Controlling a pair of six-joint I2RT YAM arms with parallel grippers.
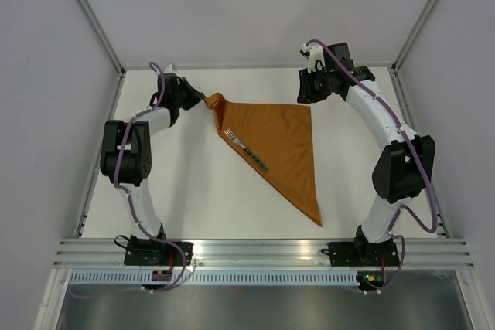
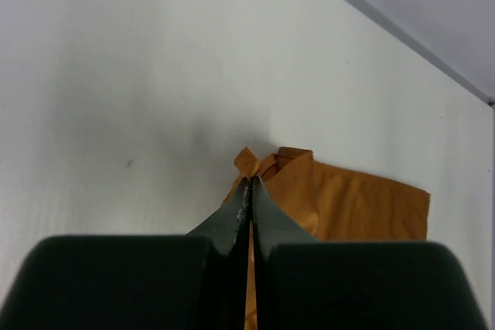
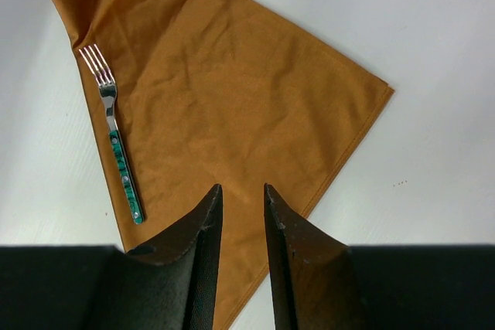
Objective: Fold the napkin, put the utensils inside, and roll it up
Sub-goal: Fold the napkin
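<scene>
Napkin [image 1: 282, 148] lies folded in a triangle in the middle of the tabletop [image 1: 193, 191]. The fork [image 1: 247, 151] rests along its left edge. The left gripper [image 2: 250, 182] has its fingers closed, pinching the top left corner. The right gripper [image 3: 241, 188] hangs near the top right corner, fingers a little apart, holding nothing.

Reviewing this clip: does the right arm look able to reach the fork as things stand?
Probably yes. The fork lies uncovered on the napkin, the right gripper hangs open off to the side of it, and nothing stands between them. The left gripper pinches a far corner, clear of the fork.
</scene>
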